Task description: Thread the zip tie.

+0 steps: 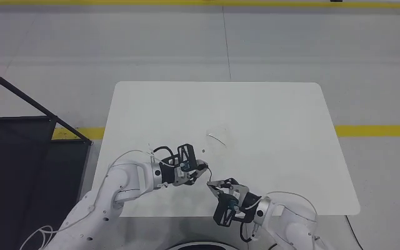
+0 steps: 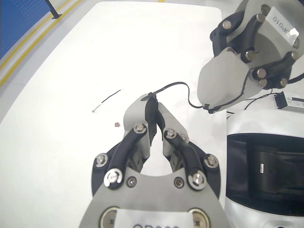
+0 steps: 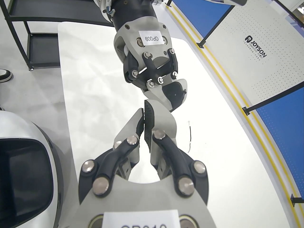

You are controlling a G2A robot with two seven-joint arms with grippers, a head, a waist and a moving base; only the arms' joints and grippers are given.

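A thin black zip tie (image 2: pixel 183 84) arcs in the air between my two grippers, well above the white table (image 1: pixel 281 125) near its front edge. My left gripper (image 2: pixel 150 96) is shut on one end of it. My right gripper (image 2: pixel 209 109) is shut on the other end, a short way off. In the top view the left gripper (image 1: pixel 197 170) and the right gripper (image 1: pixel 215 186) almost meet, tips facing each other. The right wrist view has my right gripper (image 3: pixel 144 110) shut, with the left gripper (image 3: pixel 176 100) just beyond; the tie is hidden there.
A second zip tie (image 1: pixel 217 137) lies loose on the table farther in, also seen as a dark strip (image 2: pixel 109 98) (image 3: pixel 190 133). A small brown speck (image 2: pixel 116 125) lies near it. A dark rack (image 1: pixel 31 169) stands off the table's left side.
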